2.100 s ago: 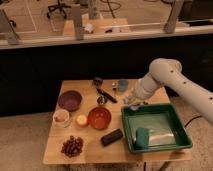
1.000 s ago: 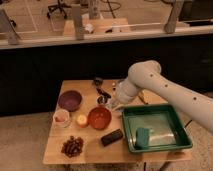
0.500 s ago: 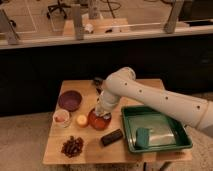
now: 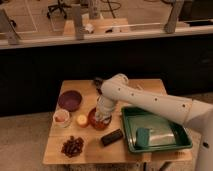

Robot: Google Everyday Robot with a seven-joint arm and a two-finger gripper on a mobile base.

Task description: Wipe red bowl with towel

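The red bowl (image 4: 94,120) sits on the wooden table (image 4: 145,87), left of the middle, partly covered by my arm. My gripper (image 4: 102,116) reaches down from the white arm into or just over the bowl. I cannot tell whether it holds anything. A teal folded cloth-like piece (image 4: 142,138) lies in the green tray (image 4: 181,145) at the right, next to a pale sheet (image 4: 163,136).
A purple bowl (image 4: 70,100) stands at the back left. A white cup (image 4: 61,118), a small yellow thing (image 4: 81,120), a dark bunch of grapes (image 4: 73,146) and a black block (image 4: 111,137) lie around the red bowl. A dark object (image 4: 98,81) sits at the back.
My arm has swung left from the tray side across the table, and the gripper has come down onto the red bowl.
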